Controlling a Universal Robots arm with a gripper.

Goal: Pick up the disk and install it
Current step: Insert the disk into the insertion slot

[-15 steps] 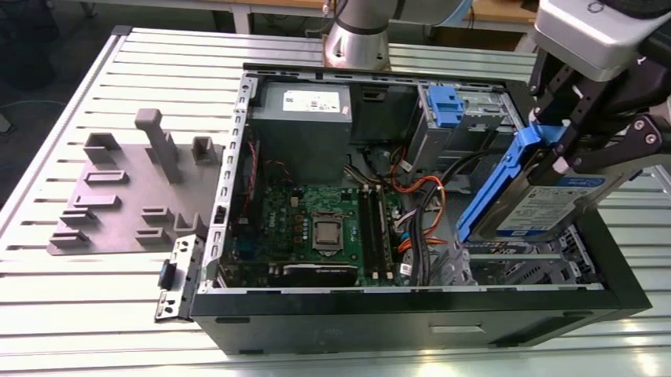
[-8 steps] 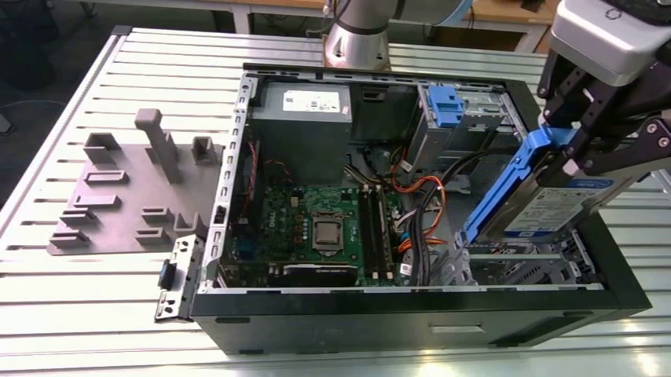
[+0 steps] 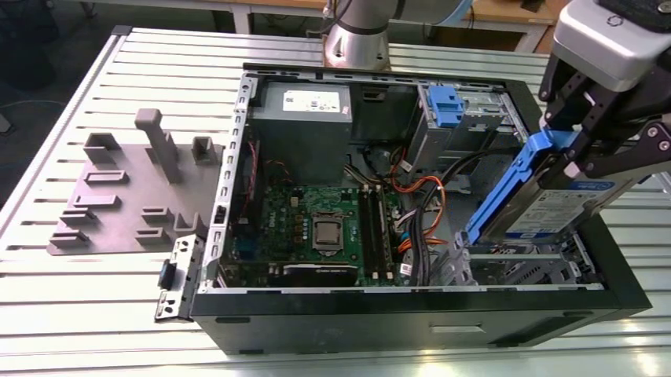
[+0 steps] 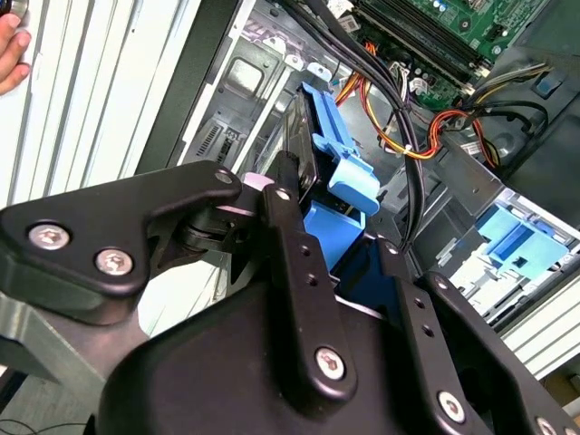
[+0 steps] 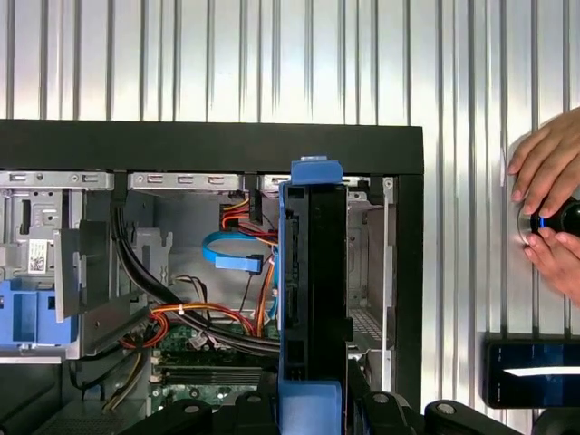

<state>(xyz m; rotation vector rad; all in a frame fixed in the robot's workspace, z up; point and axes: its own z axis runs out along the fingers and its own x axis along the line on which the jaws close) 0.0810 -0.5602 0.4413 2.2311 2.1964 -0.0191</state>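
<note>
The disk [image 3: 554, 210] is clamped on edge in the fingers of the gripper [image 3: 606, 153], over the bay [image 3: 524, 263] at the 4 o'clock corner of the case [image 3: 419, 322] in the exterior view. It is best squared to the bay and kept clear of the cables [image 3: 414, 188].

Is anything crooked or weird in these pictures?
The disk hangs tilted in the gripper over a corner of the open computer case, not seated in a bay. That fits mid-install, not damage. A person's hands are at the table beside the case.
</note>
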